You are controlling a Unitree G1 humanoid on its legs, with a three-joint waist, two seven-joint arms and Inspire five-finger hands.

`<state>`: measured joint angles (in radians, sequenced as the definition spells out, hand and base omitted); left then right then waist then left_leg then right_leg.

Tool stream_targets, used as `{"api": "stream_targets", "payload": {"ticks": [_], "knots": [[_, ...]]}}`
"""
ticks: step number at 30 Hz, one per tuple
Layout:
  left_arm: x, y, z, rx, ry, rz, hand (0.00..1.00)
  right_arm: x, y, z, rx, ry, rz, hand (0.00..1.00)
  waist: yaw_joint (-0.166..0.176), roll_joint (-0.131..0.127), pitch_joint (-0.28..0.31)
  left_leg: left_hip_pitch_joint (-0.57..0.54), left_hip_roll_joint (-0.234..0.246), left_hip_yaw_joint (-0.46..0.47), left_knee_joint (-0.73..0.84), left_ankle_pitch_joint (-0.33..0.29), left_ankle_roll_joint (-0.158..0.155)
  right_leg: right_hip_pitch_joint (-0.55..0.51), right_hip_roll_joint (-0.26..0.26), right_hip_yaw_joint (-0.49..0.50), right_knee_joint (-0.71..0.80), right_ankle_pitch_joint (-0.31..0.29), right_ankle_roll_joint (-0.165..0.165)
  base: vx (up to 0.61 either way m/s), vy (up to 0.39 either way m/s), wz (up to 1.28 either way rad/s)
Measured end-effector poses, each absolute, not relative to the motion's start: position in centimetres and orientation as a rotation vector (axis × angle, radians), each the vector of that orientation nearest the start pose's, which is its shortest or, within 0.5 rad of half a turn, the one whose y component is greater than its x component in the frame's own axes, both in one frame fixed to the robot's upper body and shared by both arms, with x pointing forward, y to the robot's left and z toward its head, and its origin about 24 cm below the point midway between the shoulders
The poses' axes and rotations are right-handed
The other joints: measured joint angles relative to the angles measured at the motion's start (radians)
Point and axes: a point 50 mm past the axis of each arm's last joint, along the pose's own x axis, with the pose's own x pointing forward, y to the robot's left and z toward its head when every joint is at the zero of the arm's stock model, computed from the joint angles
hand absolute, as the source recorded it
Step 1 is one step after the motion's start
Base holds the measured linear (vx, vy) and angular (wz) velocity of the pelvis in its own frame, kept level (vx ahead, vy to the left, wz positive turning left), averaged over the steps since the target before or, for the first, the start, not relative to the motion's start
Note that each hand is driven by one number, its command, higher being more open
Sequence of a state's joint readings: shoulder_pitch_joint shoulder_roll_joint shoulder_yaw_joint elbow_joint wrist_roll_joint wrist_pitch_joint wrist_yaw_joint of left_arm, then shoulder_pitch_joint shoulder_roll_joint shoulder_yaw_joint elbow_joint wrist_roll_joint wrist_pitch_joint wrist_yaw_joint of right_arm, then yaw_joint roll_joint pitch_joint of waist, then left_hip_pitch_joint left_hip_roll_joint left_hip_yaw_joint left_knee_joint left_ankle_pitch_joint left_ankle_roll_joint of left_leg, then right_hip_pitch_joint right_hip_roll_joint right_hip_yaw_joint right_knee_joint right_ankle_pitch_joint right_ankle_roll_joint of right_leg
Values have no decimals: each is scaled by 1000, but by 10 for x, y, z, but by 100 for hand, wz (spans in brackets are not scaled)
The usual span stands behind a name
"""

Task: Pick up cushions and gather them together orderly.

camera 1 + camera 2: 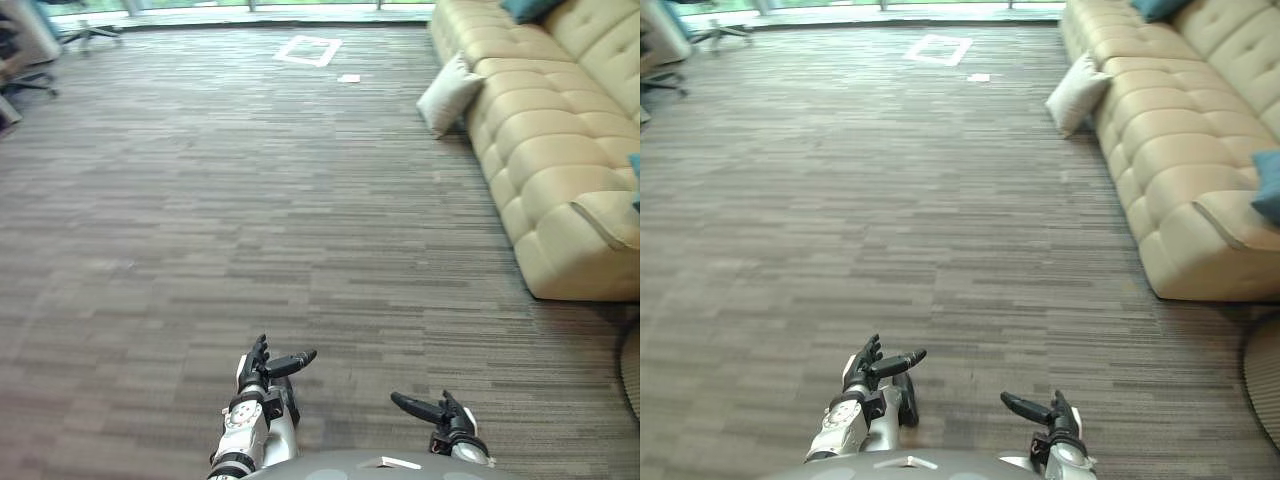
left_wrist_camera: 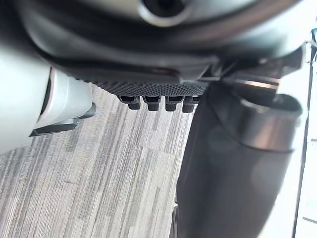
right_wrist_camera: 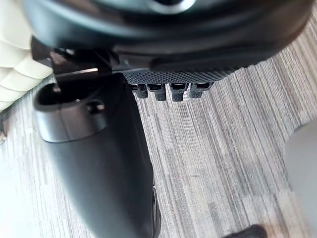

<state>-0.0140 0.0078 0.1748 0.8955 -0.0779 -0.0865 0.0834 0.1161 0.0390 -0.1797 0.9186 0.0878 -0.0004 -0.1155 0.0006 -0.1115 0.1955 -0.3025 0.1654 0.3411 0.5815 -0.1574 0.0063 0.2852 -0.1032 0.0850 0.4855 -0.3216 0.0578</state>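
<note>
Holding my left hand (image 1: 258, 372) and right hand (image 1: 447, 412) low, empty, fingers loosely spread, I saw the white cushion (image 1: 445, 95) leaning against the sofa (image 1: 560, 170) far ahead and rightward, nearer my right hand.

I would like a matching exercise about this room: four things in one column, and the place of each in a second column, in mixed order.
Things
1. white cushion
2. far teal cushion
3. white square outline
4. left hand

Places
A. on the sofa, at its far end
B. low before the robot, open, holding nothing
C. on the carpet, leaning against the sofa's front
D. flat on the carpet, far ahead

Pairs: 1-C, 2-A, 3-D, 4-B
</note>
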Motion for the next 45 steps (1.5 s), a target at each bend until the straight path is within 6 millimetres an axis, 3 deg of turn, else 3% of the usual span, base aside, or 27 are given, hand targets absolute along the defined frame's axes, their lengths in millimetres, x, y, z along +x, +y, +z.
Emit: {"api": "stream_targets", "payload": {"ticks": [1,3,5,6,8,9,11,12,13,15,16,17,18,22,25,27,29,32,34,35,37,39,41,42,43,44,45], "knots": [[164,187,-131,-88,805,284,100,104,-170,-156,147,1036,-336,100,-1,-5,1,38,-10,11,11,-43,4,-39,-8,-13,129,61,19,651,246,-14],[156,190,-138,-71,862,290,100,111,-173,-154,134,1017,-330,100,-15,12,12,160,-29,11,-49,-109,-17,-186,-56,-80,461,327,87,636,165,-8],[148,194,-141,-47,905,305,100,118,-176,-151,120,982,-324,100,-16,27,21,286,-34,11,-134,-137,-29,-325,-90,-168,661,203,3,609,88,0],[144,195,-143,-32,918,300,100,119,-179,-149,105,969,-322,100,-17,35,24,338,-34,9,-179,-137,-32,-366,-89,-195,679,164,-1,632,12,14],[137,197,-147,25,958,258,100,127,-191,-145,71,929,-336,100,-29,64,40,502,-14,7,-320,-100,-60,-521,-62,-317,555,35,-77,721,-79,28],[136,198,-147,28,962,259,100,129,-192,-144,67,921,-337,100,-33,65,41,514,-9,8,-325,-100,-60,-549,-58,-333,515,25,-82,528,-129,27],[131,200,-150,37,983,267,100,137,-196,-140,50,890,-333,100,-45,59,41,581,8,21,-339,-107,-83,-650,-46,-361,179,72,-68,709,-227,33],[127,197,-152,30,999,267,100,137,-199,-139,49,888,-343,100,-63,72,47,625,26,28,-347,-120,-136,-620,-30,-392,128,175,-149,949,-265,13],[123,188,-154,9,1015,242,100,143,-207,-137,19,883,-350,100,-51,109,42,631,21,19,-390,-141,-171,-592,8,-394,92,172,-155,597,-141,-1],[129,186,-152,10,987,231,100,148,-207,-136,31,877,-365,100,-58,88,60,660,-66,20,-510,-87,-136,-586,-17,-399,151,172,-155,383,-69,-10],[128,181,-152,-1,988,224,100,136,-209,-139,42,900,-390,100,-64,94,56,689,-70,67,-510,31,-115,-618,-42,-433,278,134,-159,374,-78,14],[122,183,-154,0,1000,238,100,125,-205,-143,57,928,-394,100,-64,74,24,701,-70,56,-484,22,-130,-551,-31,-424,170,37,-161,415,-99,15],[124,183,-154,-5,999,241,100,124,-205,-143,63,929,-398,100,-64,77,27,702,-57,54,-453,14,-139,-530,-15,-423,160,14,-172,428,-187,4],[133,176,-149,-70,946,272,100,123,-208,-142,47,934,-390,100,-63,126,32,386,122,-111,355,72,-246,-353,106,-426,-6,17,-180,363,-197,-20],[139,178,-144,-75,910,282,100,124,-202,-143,25,942,-351,100,-56,119,39,233,174,-56,607,43,-196,-186,151,-369,-135,19,-184,420,-105,-50],[143,179,-141,-84,877,288,100,124,-195,-144,21,951,-318,100,-44,117,37,133,188,26,528,3,-131,-116,158,-316,-211,26,-175,258,-24,-69],[148,177,-137,-89,839,288,100,123,-193,-145,24,962,-315,100,-30,116,37,84,183,74,395,-15,-104,-70,156,-277,-258,31,-167,424,27,-74],[157,171,-133,-125,794,296,100,121,-185,-147,42,984,-308,100,-3,107,46,33,101,114,-19,1,-86,35,133,-206,-317,16,-119,548,138,-76],[158,167,-132,-142,790,291,100,117,-186,-149,39,994,-312,100,-4,110,43,18,34,106,-220,116,-11,83,126,-176,-327,-13,-67,550,189,-50],[158,167,-132,-144,789,290,100,116,-185,-150,41,1002,-312,100,5,106,39,17,27,83,-213,193,34,92,120,-158,-325,-20,-57,489,165,-51],[166,173,-130,-124,782,285,100,113,-174,-152,72,1017,-306,100,-1,46,26,9,-12,87,-161,140,49,92,61,-139,-300,-5,-33,561,168,-13],[167,174,-130,-121,788,281,100,110,-173,-153,76,1026,-305,100,2,35,21,3,-14,85,-85,66,58,66,44,-130,-208,24,-13,664,226,12],[162,177,-134,-84,824,264,100,111,-172,-153,77,1025,-301,100,1,30,14,71,-32,87,-54,-34,55,-2,20,-143,53,112,-15,595,182,7],[157,178,-138,-65,859,251,100,115,-171,-153,78,1018,-294,100,-8,30,12,140,-54,82,-90,-77,37,-122,-18,-163,319,287,19,592,148,7],[157,178,-138,-64,861,250,100,115,-171,-153,78,1017,-294,100,-7,30,11,145,-56,81,-94,-79,38,-132,-21,-164,337,301,25,580,107,7],[154,179,-140,-42,889,247,100,119,-176,-150,60,991,-284,100,-8,34,14,240,-77,80,-144,-115,22,-259,-73,-190,569,220,-14,584,57,-2],[149,179,-142,-42,906,251,100,123,-182,-148,42,970,-288,100,-12,54,23,321,-78,71,-188,-132,12,-330,-78,-209,635,160,-27,696,35,9]]}}
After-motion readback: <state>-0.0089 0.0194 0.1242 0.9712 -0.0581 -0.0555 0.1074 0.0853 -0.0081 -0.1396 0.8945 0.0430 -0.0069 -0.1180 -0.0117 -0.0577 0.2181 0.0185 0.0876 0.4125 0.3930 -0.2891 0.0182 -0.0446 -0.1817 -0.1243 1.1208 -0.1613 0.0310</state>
